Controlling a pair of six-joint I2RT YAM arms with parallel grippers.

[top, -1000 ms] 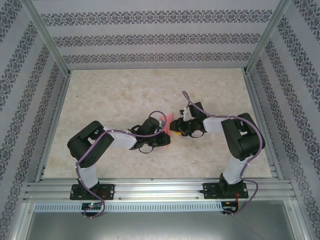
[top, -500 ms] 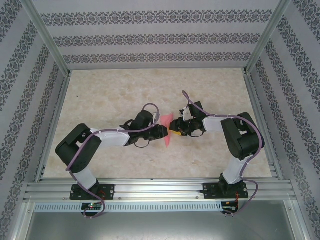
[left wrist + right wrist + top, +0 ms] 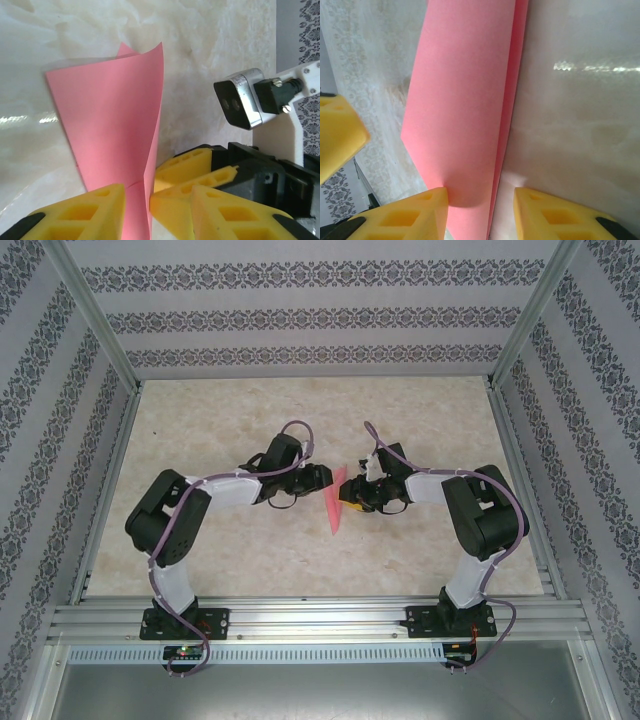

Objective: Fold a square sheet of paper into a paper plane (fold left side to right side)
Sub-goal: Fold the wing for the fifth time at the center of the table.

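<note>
We look down from high above and behind the arms, taking in the whole desk (image 3: 220, 430), the patterned walls (image 3: 320, 320) and both arms from base to tip. Our two wrist views sit far closer. The one on the left arm peers between the fingers (image 3: 75, 212) of the left end effector (image 3: 322, 480) toward the right arm — that arm's wrist camera (image 3: 240, 97) shows at the right. The one on the right arm points steeply down at the desk past the right end effector (image 3: 480, 192). All three views share the pink paper (image 3: 334, 502) at mid-desk.
</note>
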